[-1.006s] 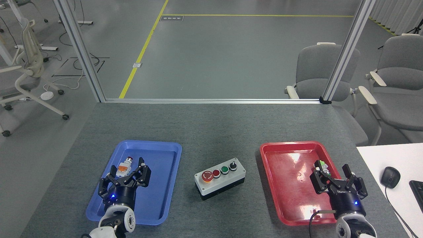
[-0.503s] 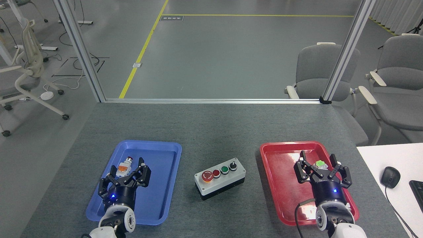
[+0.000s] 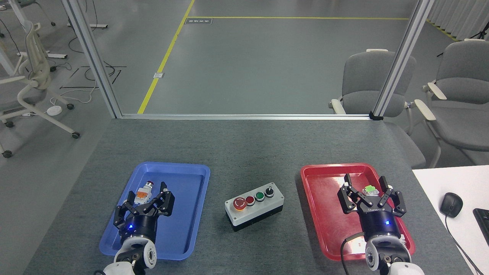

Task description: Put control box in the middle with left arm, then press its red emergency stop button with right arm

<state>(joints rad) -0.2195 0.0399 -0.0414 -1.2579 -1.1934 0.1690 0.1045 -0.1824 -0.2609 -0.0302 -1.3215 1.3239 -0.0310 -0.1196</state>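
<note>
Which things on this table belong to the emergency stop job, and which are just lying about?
Part of the job:
- oblong light-grey control box with black base
- large red mushroom emergency stop button
- left gripper, jaws open
- right gripper, jaws open

Just lying about:
- blue plastic tray with small red-capped push-button part
- red plastic tray with small green-capped part
- black computer mouse

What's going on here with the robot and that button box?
The control box already sits mid-table between the blue tray and red tray, held by nothing. The left hand hovers open over the blue tray. The right hand is open over the red tray, well clear of the red emergency stop button.
</note>
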